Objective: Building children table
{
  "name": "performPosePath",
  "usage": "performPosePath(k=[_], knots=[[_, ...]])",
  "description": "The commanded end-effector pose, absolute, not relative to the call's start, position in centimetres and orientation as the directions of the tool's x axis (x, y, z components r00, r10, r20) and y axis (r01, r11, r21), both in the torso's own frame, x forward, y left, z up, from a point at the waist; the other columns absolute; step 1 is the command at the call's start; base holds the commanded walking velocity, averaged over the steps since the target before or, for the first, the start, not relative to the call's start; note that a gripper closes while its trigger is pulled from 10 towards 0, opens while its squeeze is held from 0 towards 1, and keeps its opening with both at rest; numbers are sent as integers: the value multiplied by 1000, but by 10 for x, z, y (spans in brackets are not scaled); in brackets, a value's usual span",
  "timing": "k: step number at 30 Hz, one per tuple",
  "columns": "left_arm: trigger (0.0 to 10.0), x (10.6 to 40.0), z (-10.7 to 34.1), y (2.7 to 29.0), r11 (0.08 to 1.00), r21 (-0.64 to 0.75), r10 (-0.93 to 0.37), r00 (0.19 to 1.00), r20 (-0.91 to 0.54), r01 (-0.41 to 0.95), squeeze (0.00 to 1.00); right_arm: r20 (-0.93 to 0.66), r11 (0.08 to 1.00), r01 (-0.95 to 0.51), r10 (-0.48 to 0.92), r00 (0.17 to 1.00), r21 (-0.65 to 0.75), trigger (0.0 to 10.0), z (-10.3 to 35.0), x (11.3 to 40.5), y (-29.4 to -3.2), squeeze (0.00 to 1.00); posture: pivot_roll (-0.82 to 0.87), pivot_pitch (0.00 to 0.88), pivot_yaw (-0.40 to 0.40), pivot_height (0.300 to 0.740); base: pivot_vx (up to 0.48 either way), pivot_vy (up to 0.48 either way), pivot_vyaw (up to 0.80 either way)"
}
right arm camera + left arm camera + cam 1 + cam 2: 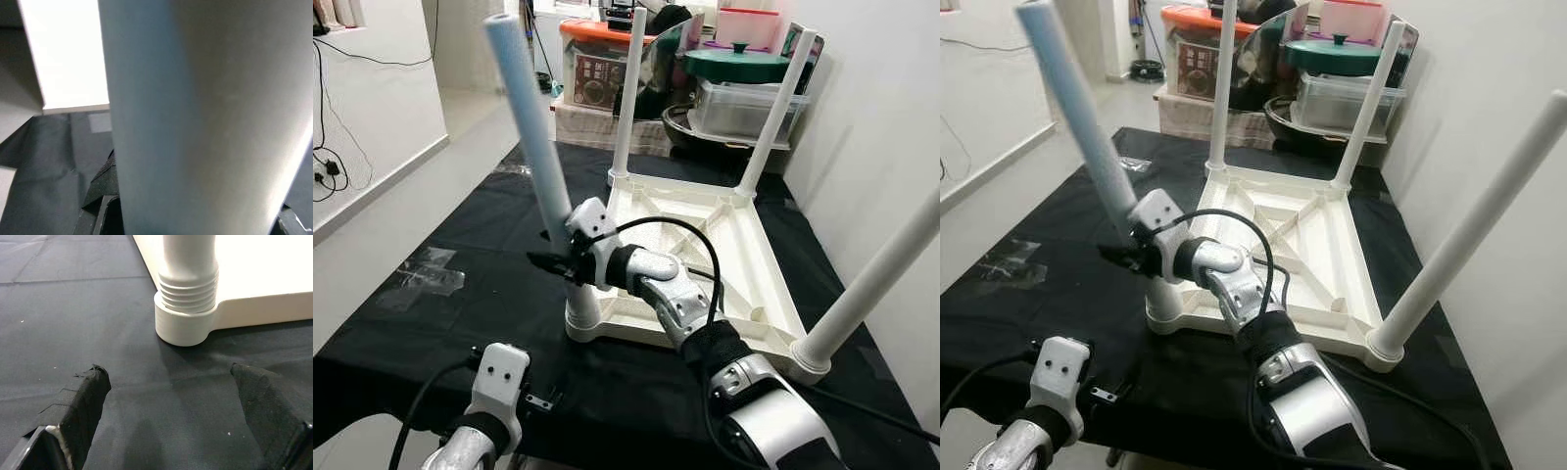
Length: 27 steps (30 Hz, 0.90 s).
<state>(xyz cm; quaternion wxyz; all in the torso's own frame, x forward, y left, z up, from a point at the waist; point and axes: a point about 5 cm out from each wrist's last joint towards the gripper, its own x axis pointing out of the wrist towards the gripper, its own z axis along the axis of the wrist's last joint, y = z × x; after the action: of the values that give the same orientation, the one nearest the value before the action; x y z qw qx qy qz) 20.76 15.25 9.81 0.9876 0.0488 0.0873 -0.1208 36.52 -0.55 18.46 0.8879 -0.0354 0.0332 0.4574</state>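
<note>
Landmark: white tabletop (734, 250), lying upside down on a black cloth (440, 323), ribbed underside up.
Legs, count: four. Three white legs stand up from corner sockets, and one more white leg sits in the fourth.
Far legs: two, at the tabletop's far corners, the far-left leg (628, 93) upright and the far-right leg (777, 108) leaning outward.
Near-right leg (881, 274): in the tabletop's near-right corner socket, slanting up and out to the robot's right.
Near-left leg (530, 127): in the tabletop's near-left socket (583, 315), tilted away to the left; the ridges at its foot show in the left wrist view (188, 284), and the foot sits down in the socket.
Right gripper (558, 262): just above the near-left socket, black fingers closed around the near-left leg's lower part; the leg fills its wrist view (205, 117).
Left gripper (171, 396): low over the cloth just in front of the near-left socket, fingers spread wide, holding nothing; both pads (85, 396) are clear of the socket.
Behind the tabletop's far edge: clutter of storage boxes, among them one orange-lidded box (597, 64) and one clear box with a green lid (736, 65).
</note>
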Motion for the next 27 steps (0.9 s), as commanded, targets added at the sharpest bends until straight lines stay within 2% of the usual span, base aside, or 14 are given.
performPosePath(k=[1, 2, 3, 4, 12, 15, 16, 18, 19, 20, 21, 23, 27], knots=[[10000, 207, 96, 149, 965, 74, -235, 954, -185, 252, 0, -334, 715, -690, 681, 651, 114, 10000, 121, 359, -26, 0, 132, 0, -135, 740, 0, 0, 0], [10000, 206, 96, 149, 965, 74, -234, 954, -185, 251, 0, -358, 768, -628, 626, 693, 126, 10000, 114, 360, -32, 0, 132, 0, -135, 740, 0, 0, 0], [10000, 206, 96, 149, 965, 74, -234, 954, -185, 251, 0, -358, 768, -628, 626, 693, 126, 10000, 114, 360, -32, 0, 132, 0, -135, 740, 0, 0, 0], [10000, 206, 96, 150, 966, 75, -232, 955, -187, 249, 0, -361, 828, -547, 551, 752, 124, 10000, 105, 358, -42, 0, 129, 0, -126, 740, 0, 0, 0], [10000, 208, 96, 153, 963, 84, -238, 953, -189, 257, 0, -275, 861, -499, 505, 818, 98, 10000, 106, 353, -46, 0, 122, 0, -113, 740, 0, 0, 0], [10000, 210, 97, 156, 963, 95, -230, 955, -185, 251, 0, -179, 930, -359, 367, 913, 76, 10000, 117, 358, -60, 0, 119, 0, -105, 740, 0, 0, 0], [10000, 210, 97, 156, 963, 95, -230, 955, -185, 251, 0, -179, 930, -359, 367, 913, 76, 10000, 117, 358, -60, 0, 119, 0, -105, 740, 0, 0, 0], [10000, 212, 98, 157, 964, 101, -224, 958, -182, 245, 0, -139, 978, -201, 208, 968, 56, 10000, 123, 361, -76, 0, 118, 0, -103, 740, 0, 0, 0], [10000, 212, 98, 157, 964, 101, -224, 958, -182, 245, 0, -139, 978, -201, 208, 968, 56, 10000, 123, 361, -76, 0, 118, 0, -103, 740, 0, 0, 0], [10000, 212, 98, 158, 965, 103, -222, 958, -180, 243, 0, -127, 991, -120, 126, 984, 55, 10000, 125, 362, -84, 0, 117, 0, -101, 740, 0, 0, 0], [10000, 212, 98, 158, 965, 103, -222, 958, -180, 243, 0, -127, 991, -120, 126, 984, 55, 10000, 125, 362, -84, 0, 117, 0, -101, 740, 0, 0, 0], [10000, 213, 98, 159, 964, 106, -221, 959, -179, 242, 0, -114, 998, -20, 27, 993, 64, 10000, 126, 360, -94, 0, 117, 0, -97, 740, 0, 0, 0], [10000, 214, 98, 161, 964, 110, -221, 959, -179, 243, 0, -98, 995, 61, -53, 994, 82, 10000, 128, 359, -101, 0, 115, 0, -90, 740, 0, 0, 0]])
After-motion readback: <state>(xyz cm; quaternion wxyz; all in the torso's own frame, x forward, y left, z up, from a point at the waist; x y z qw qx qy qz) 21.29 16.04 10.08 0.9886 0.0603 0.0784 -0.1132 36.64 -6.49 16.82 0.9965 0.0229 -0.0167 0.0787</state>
